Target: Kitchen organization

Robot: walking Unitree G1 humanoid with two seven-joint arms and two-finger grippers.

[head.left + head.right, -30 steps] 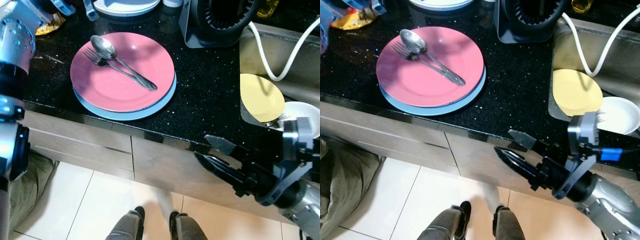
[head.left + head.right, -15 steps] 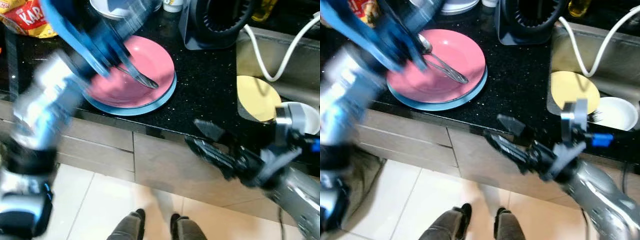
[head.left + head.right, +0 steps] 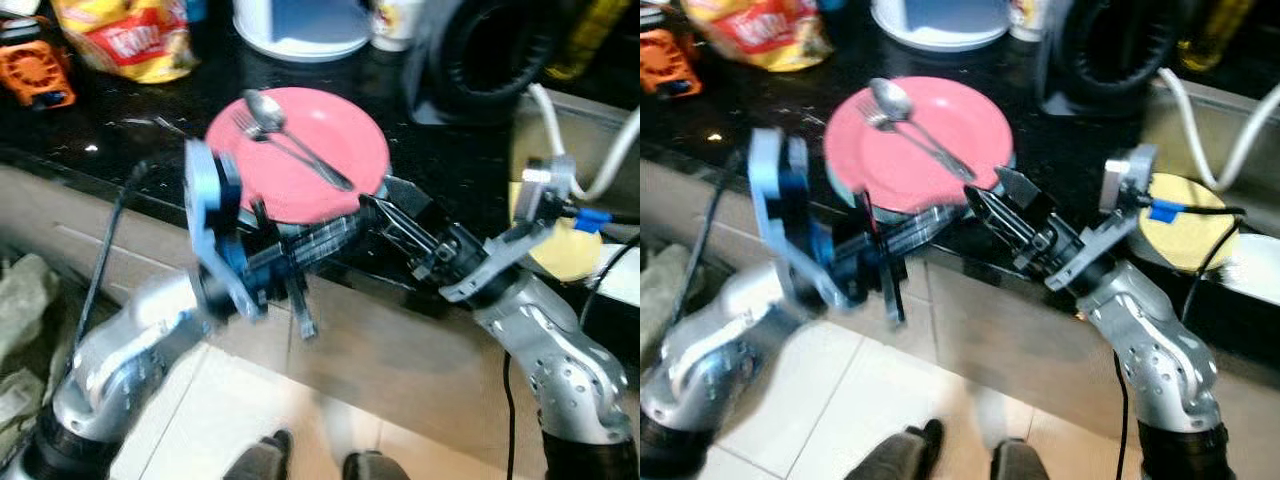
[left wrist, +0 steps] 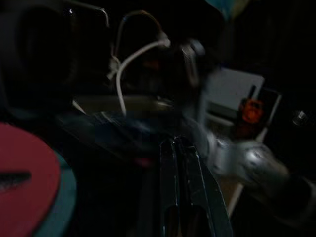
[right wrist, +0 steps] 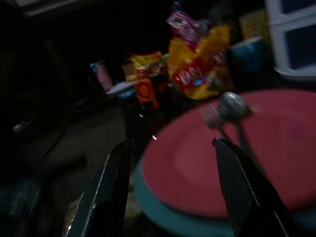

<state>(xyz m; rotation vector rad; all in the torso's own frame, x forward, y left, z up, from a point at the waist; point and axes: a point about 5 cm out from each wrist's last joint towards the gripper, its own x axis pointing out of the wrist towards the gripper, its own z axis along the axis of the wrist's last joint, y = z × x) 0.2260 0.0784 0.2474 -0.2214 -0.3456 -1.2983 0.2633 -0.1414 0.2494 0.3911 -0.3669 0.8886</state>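
A pink plate (image 3: pixel 310 150) lies stacked on a blue plate (image 5: pixel 158 212) on the black counter (image 3: pixel 150 140). A spoon (image 3: pixel 262 108) and a fork (image 3: pixel 243 122) rest on it, handles pointing to its near right. My right gripper (image 3: pixel 376 200) is open at the plate's near-right rim. In the right wrist view its fingers (image 5: pixel 111 182) stand apart on either side of the rim, with nothing between them. My left gripper (image 3: pixel 335 232), blurred, reaches across in front of the counter edge toward the right one. Its fingers (image 4: pixel 170 197) lie together, shut and empty.
A yellow-red snack bag (image 3: pixel 120 40) and an orange object (image 3: pixel 35 70) sit at the back left. A white container (image 3: pixel 300 25) and a black appliance (image 3: pixel 495 50) stand behind the plates. To the right, the sink holds a yellow plate (image 3: pixel 575 245) and a white hose (image 3: pixel 610 160).
The camera has shifted. My left arm swung down from over the plate to the front of the counter edge. My right gripper rose from in front of the counter edge to the plate's rim.
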